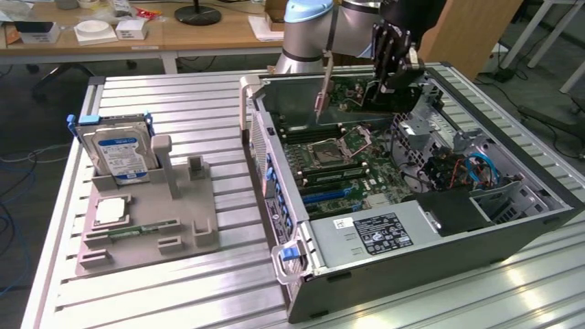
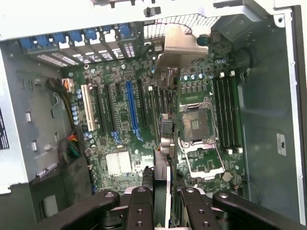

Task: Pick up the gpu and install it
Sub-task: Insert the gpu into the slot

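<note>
Pickup done, seating left.
Your black fingers point(image 2: 140, 203) clamp the thin dark gpu card point(image 2: 165, 129) with its silver bracket, edge-down above the green motherboard point(image 2: 103, 139).

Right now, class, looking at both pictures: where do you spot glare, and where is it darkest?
Exterior view: light glares in pale patches off the ribbed metal table at the exterior view's right; the computer case looks dimmest around its black cover. Wrist view: the gpu gleams at its silver bracket, the case's pale rim is washed out, the corner beside the jaws darkest.
</note>
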### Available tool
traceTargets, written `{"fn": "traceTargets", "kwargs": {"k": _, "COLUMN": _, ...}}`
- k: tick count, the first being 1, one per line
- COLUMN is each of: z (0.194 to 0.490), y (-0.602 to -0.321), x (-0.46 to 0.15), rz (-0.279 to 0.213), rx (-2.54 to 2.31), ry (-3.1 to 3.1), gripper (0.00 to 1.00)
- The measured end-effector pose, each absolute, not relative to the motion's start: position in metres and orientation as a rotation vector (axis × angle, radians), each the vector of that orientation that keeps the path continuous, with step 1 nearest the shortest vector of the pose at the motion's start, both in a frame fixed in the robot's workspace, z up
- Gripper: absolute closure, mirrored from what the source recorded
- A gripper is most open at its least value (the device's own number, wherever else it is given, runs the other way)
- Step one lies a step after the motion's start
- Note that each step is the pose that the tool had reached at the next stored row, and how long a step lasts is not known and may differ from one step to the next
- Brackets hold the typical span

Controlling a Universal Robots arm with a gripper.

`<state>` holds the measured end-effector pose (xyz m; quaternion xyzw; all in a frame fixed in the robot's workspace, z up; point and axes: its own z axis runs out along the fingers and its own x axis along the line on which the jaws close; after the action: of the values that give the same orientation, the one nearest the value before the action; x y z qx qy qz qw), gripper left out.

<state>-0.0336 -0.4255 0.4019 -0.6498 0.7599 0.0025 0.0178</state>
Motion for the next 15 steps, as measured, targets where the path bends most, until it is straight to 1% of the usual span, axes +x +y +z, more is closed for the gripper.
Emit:
{"fn": "traceTargets", "kwargs": {"k": 5, "z": 0.3995, "y": -0.4255, "x": -0.0335, "rz": -0.004, "rx": -2.048, "ry": 2.322, "gripper": 0.73}}
{"fn": "traceTargets", "kwargs": {"k": 15, "z": 0.3936, "y": -0.4255, "x": -0.0336, "rz": 0.0, "rx": -2.188, "ry": 2.19, "gripper": 0.73}}
